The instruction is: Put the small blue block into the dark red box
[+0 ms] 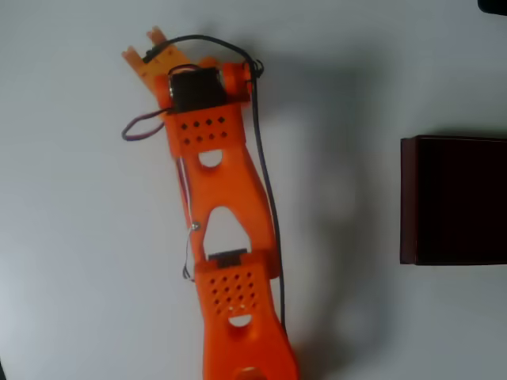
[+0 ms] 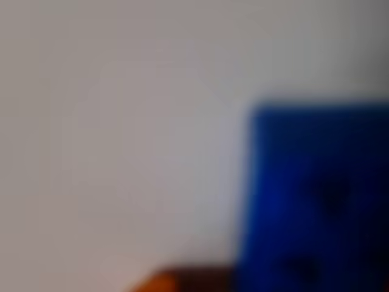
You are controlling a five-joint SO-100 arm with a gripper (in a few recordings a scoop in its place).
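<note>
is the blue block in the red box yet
Not in. The small blue block shows close up at the lower right of the wrist view, while the dark red box sits far right of the gripper overhead.

1. I work on a plain white table (image 1: 71, 261), a bare test bench rather than a home or kitchen.
2. My orange printed arm (image 1: 226, 237) with loose black cable (image 1: 265, 182) suggests a hobby lab or workshop.
3. Nothing more tells the room.

Plain white table (image 1: 79, 237) spans overhead view; small dark object (image 1: 493, 5) at top right corner, unidentifiable
</note>
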